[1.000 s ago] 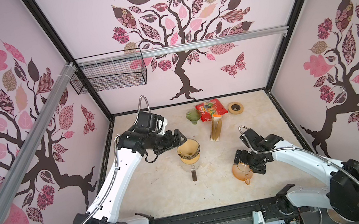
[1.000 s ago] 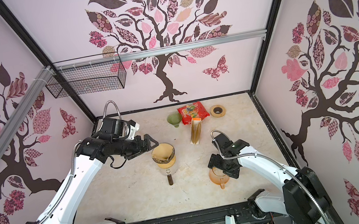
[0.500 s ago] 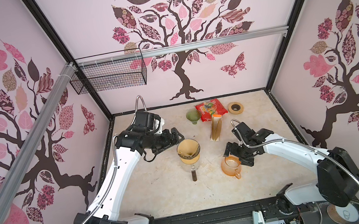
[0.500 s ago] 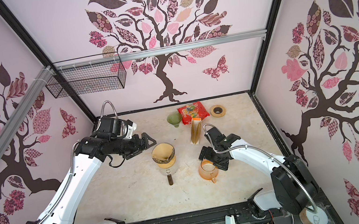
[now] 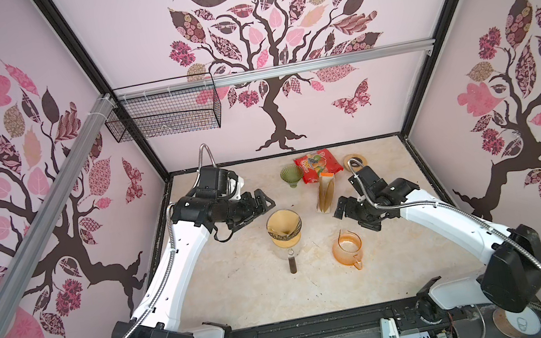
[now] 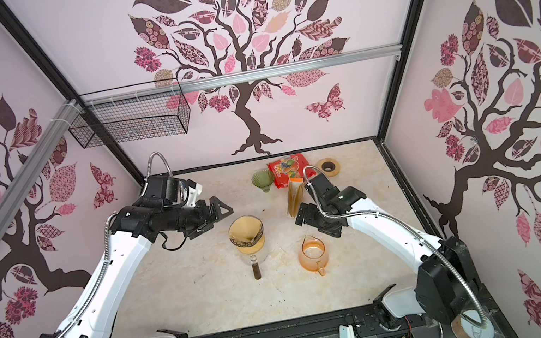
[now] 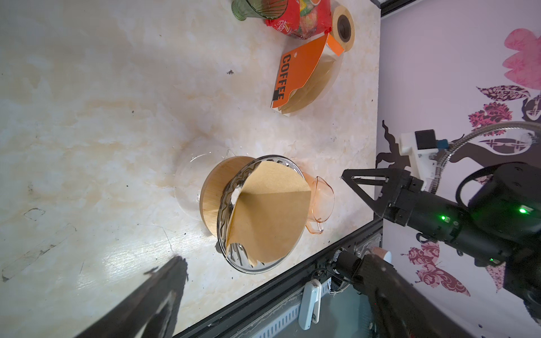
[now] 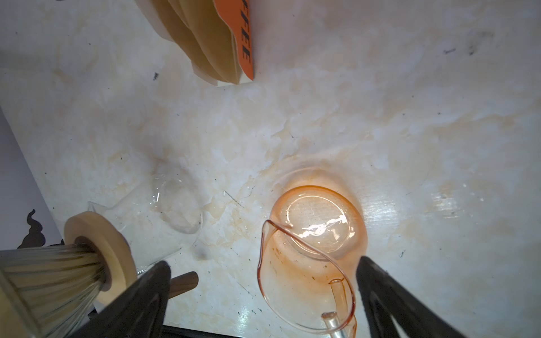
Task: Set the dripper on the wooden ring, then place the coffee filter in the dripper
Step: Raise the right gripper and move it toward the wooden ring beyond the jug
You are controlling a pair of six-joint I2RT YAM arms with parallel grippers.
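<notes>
While parked beside dripper (image 5: 286,241) with filter (image 5: 283,221) inside, left jaws wide open, empty; right jaws likewise, near pitcher (image 5: 347,248).

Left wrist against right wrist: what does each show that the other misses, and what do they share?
Only the left wrist: the filter sitting inside the dripper, plus the green glass, red bag and tape roll.
Only the right wrist: a look straight down into the pitcher, and the dark handle of the carafe.
Both: the dripper's outside, the pitcher, the filter pack and the table.
</notes>
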